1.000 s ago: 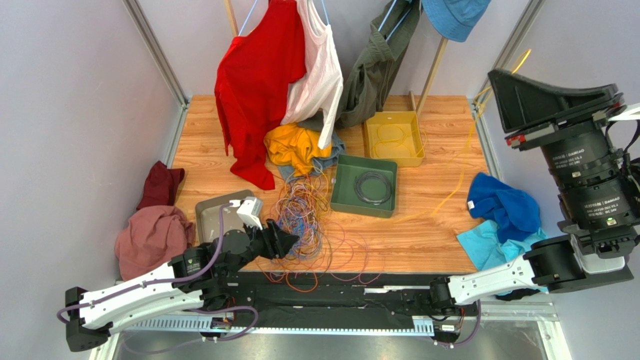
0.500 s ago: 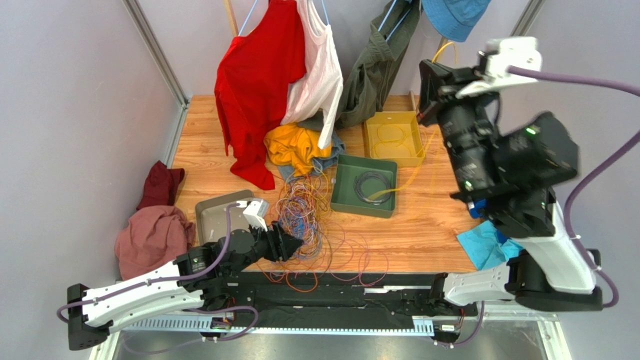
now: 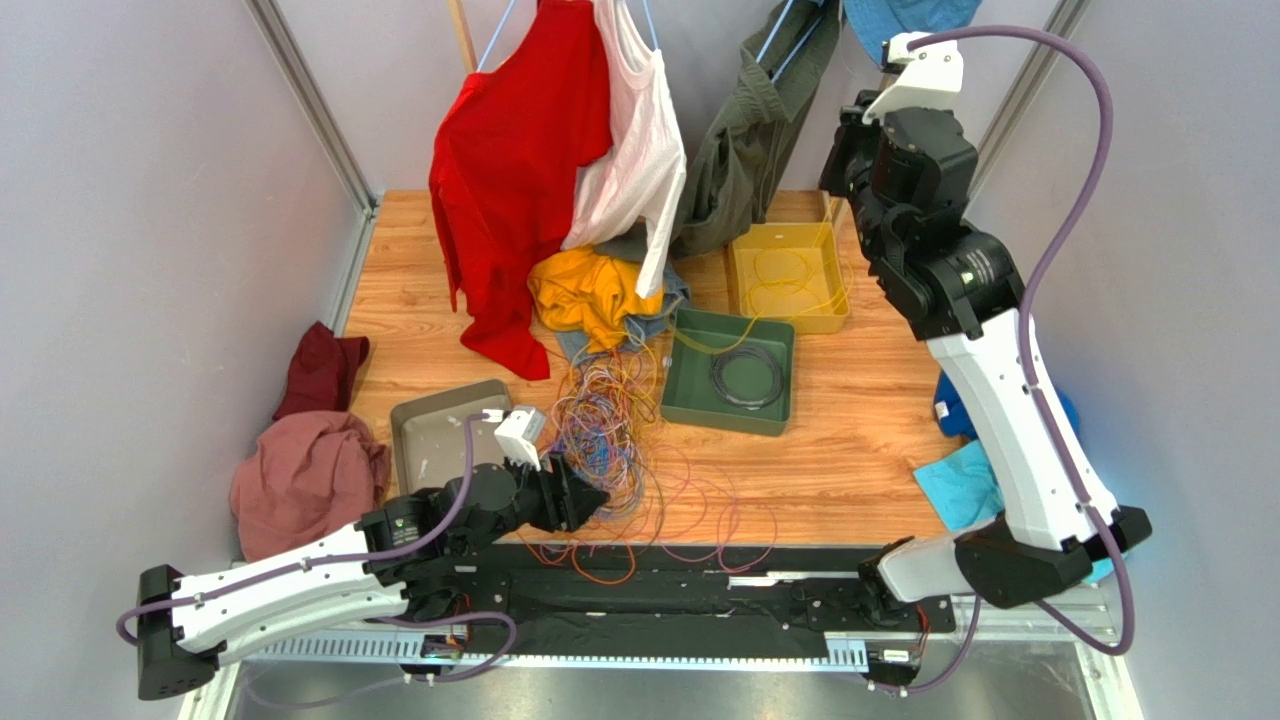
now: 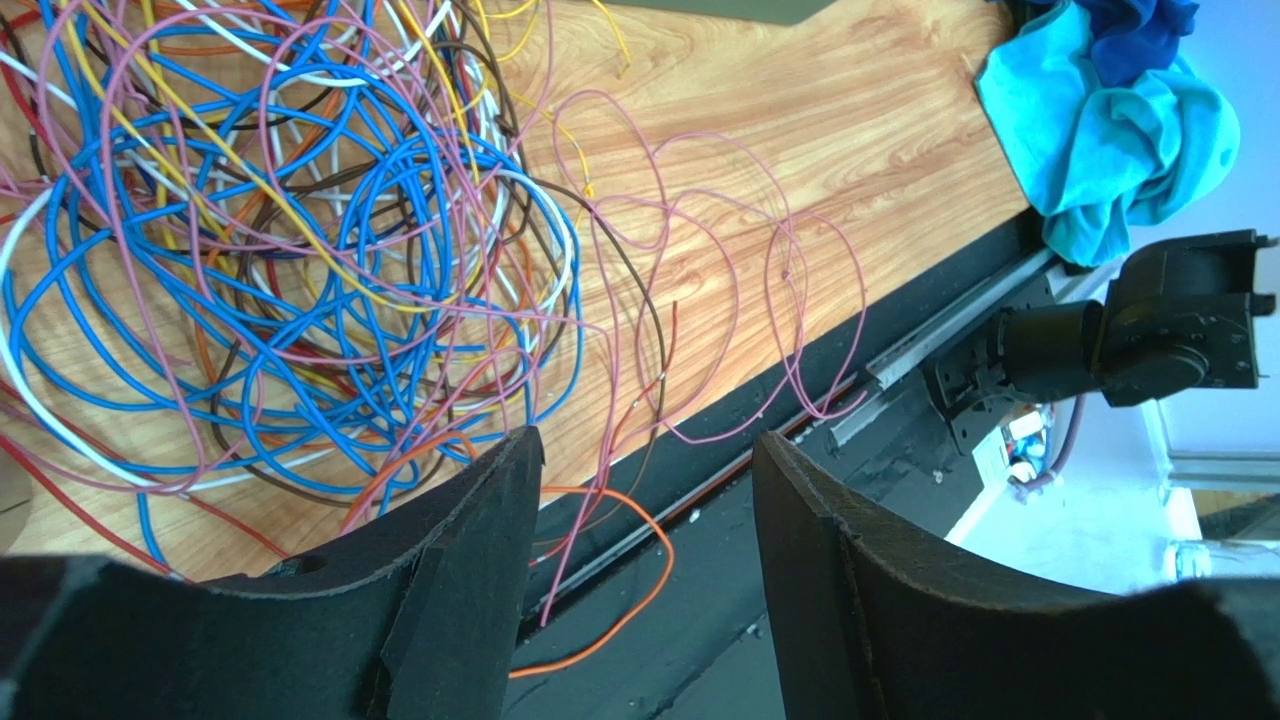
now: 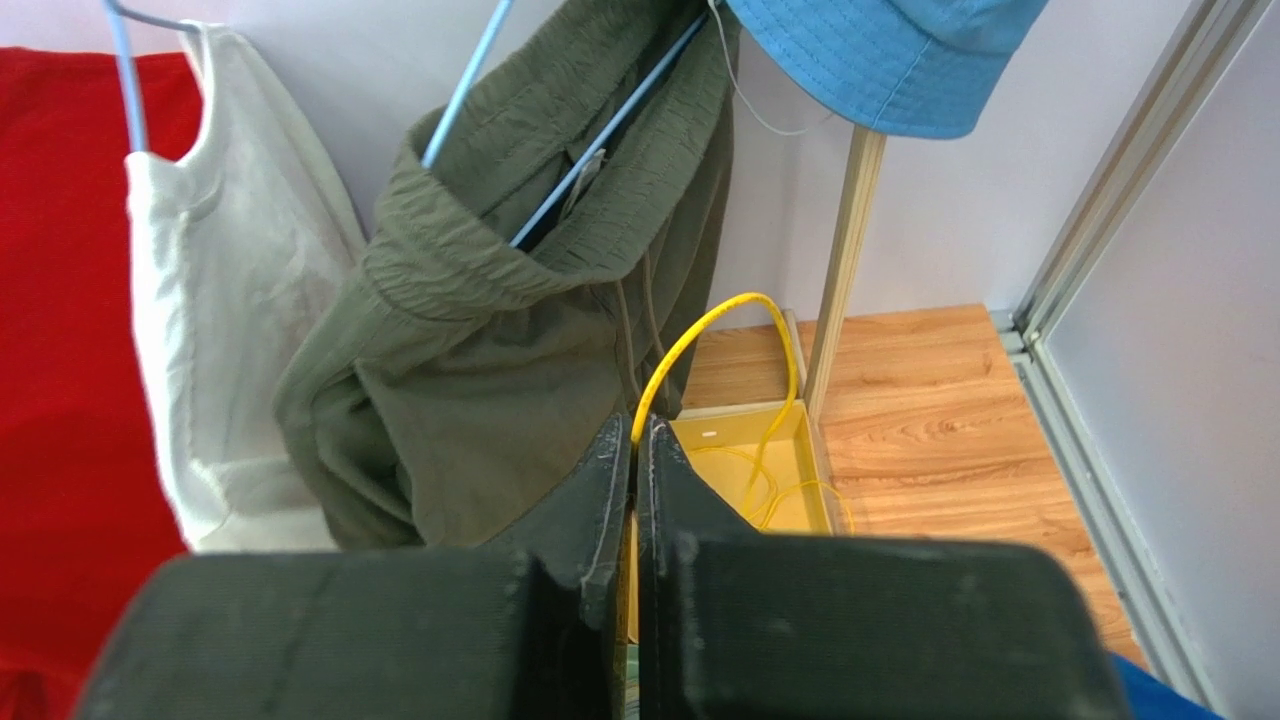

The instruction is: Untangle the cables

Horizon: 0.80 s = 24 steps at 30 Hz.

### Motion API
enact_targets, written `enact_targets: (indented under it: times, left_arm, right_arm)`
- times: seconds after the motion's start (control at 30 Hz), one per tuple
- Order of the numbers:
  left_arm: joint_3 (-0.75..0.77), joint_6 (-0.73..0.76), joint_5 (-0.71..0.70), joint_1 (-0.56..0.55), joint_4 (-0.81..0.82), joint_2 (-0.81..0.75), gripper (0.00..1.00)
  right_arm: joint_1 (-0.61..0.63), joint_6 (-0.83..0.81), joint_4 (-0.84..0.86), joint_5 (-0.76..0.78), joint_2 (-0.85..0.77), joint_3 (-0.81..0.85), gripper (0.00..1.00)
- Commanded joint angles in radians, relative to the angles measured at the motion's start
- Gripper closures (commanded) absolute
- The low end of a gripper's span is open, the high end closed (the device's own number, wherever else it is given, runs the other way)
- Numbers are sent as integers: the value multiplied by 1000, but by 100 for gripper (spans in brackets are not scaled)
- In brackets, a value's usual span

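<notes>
At the near edge of the bench (image 3: 872,435), the left pincer (image 4: 639,450) is hovering beside the tangled cables (image 3: 609,428), jaws apart and empty. Farther back, the right pincer (image 5: 631,450) is pinching a yellow cable (image 5: 706,323) above the yellow tray (image 3: 787,228). Lifting higher risks snagging the hanging olive garment (image 5: 496,330).

A grey tray (image 3: 436,428) sits just left of the left fingers (image 4: 466,540) on the wooden desk (image 3: 857,435), a green tray (image 3: 684,398) holding a dark coil (image 3: 747,372) lies beyond them, and an olive garment (image 5: 496,345) and a blue hat (image 5: 879,45) hang ahead of the right fingers (image 5: 598,503).
</notes>
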Motion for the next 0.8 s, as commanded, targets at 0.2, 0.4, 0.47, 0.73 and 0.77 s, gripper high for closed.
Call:
enact_targets:
  times: [0.2, 0.4, 0.47, 0.73, 0.77]
  left_arm:
    - [10, 8, 6, 0, 41, 9, 37]
    - [16, 32, -15, 0, 32, 27, 37]
    - [14, 32, -18, -2, 41, 39, 37]
    - [19, 44, -3, 0, 84, 122, 37]
    - [21, 46, 0, 0, 88, 128, 37]
  right_arm:
    - [-128, 83, 168, -101, 208, 180, 100]
    - [-157, 98, 243, -121, 288, 249, 100]
    - [-160, 91, 257, -118, 317, 286, 100]
    - [-188, 69, 306, -92, 398, 411, 100]
    - [-194, 71, 309, -98, 412, 421, 100]
